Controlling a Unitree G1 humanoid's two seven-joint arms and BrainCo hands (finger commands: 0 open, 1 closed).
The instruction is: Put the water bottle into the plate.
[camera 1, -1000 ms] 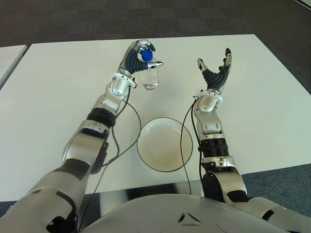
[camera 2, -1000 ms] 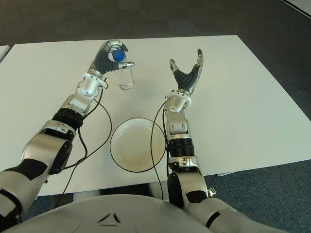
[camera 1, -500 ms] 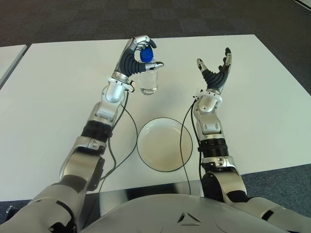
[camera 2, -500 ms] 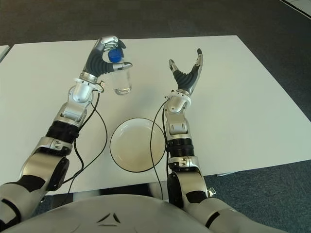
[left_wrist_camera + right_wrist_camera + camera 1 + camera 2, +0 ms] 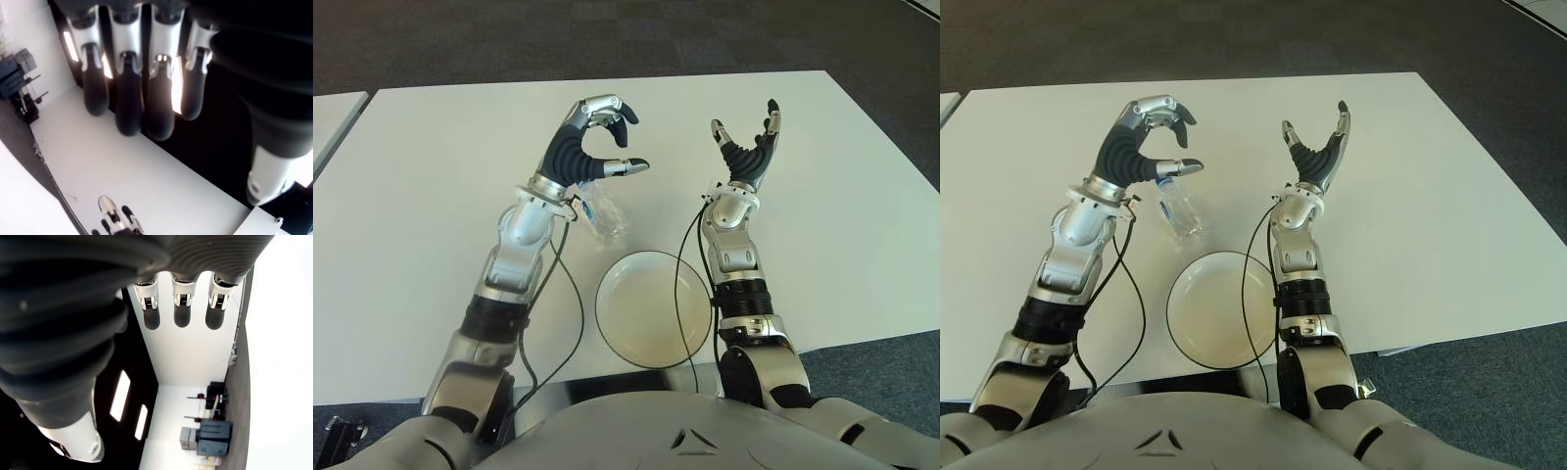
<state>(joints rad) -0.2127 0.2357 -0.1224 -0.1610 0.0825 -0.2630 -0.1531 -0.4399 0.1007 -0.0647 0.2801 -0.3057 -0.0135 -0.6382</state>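
Note:
The clear water bottle [image 5: 604,215] with a blue cap shows tilted on its side, low over the white table [image 5: 431,196], beneath my left hand. It is outside the white black-rimmed plate [image 5: 641,313], just beyond the plate's far left rim. My left hand [image 5: 625,142] is raised above the bottle, with thumb and fingers [image 5: 129,107] arched in a wide C and nothing between them. The left wrist hides the bottle's cap end. My right hand [image 5: 744,132] stands upright to the right of the bottle, fingers spread and empty.
Black cables [image 5: 570,294] hang from both wrists onto the table; the right one crosses the plate's right rim. A second white table edge [image 5: 328,122] shows at the far left. Dark carpet [image 5: 705,39] lies beyond the table.
My left hand has let go of the bottle, rising nearer to me. The bottle has dropped from upright in the grasp to tilted beside the plate. The right hand has not moved.

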